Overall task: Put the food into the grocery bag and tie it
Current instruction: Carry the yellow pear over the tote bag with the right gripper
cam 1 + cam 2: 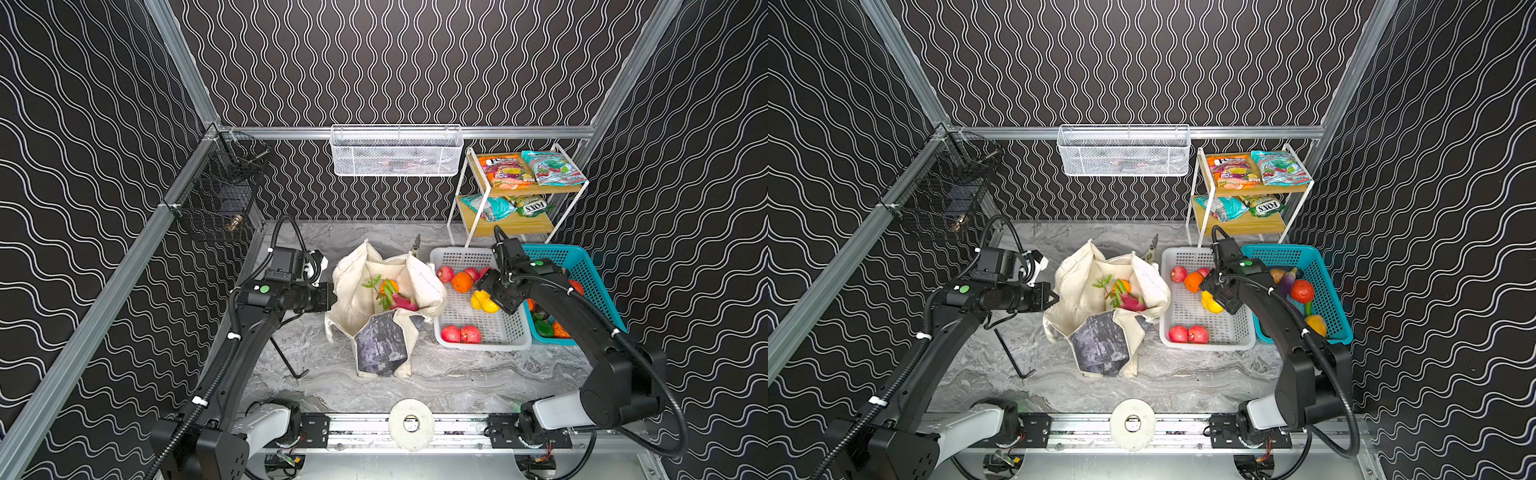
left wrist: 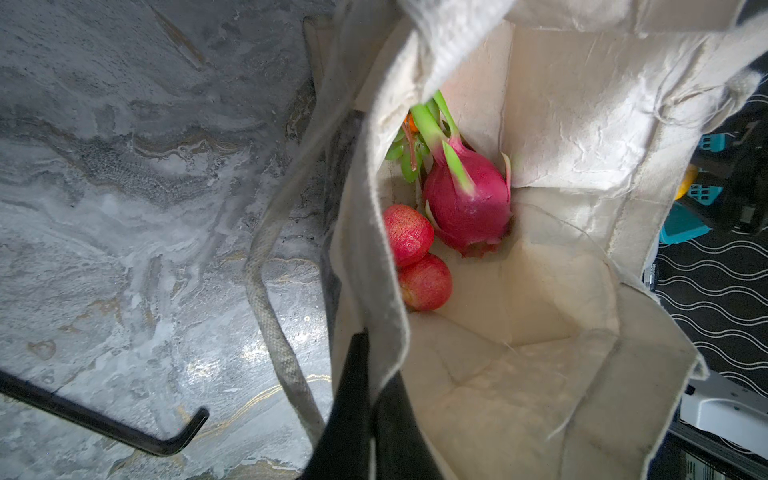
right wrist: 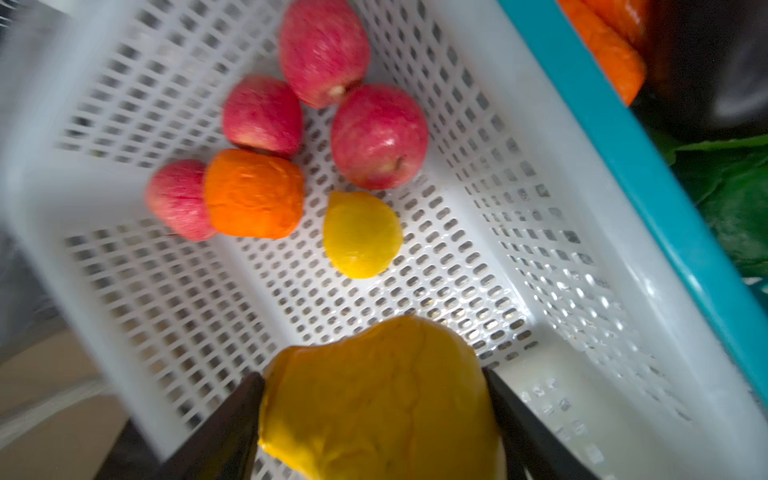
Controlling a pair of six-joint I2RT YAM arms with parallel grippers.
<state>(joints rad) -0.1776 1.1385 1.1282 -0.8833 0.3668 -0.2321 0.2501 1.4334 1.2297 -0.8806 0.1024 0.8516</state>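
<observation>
The cream grocery bag (image 1: 382, 345) (image 1: 1100, 345) stands open mid-table. Inside it lie a pink dragon fruit (image 2: 469, 199), two red apples (image 2: 428, 282) and an orange (image 1: 390, 286). My left gripper (image 2: 374, 365) (image 1: 332, 295) is shut on the bag's rim at its left side, one finger inside and one outside. My right gripper (image 3: 372, 374) (image 1: 494, 305) is over the white basket (image 3: 519, 137), shut on a yellow bell pepper (image 3: 374, 415) that fills the gap between its fingers. A lemon (image 3: 361, 235), an orange (image 3: 253, 193) and several apples lie on the basket floor.
A teal basket (image 1: 582, 266) of vegetables stands right of the white one. Behind them a two-tier shelf (image 1: 511, 226) holds snack packets (image 1: 507, 170). A black hex key (image 1: 286, 357) lies left of the bag. A white mesh basket (image 1: 397, 151) and a black wire one (image 1: 216, 195) hang on the walls.
</observation>
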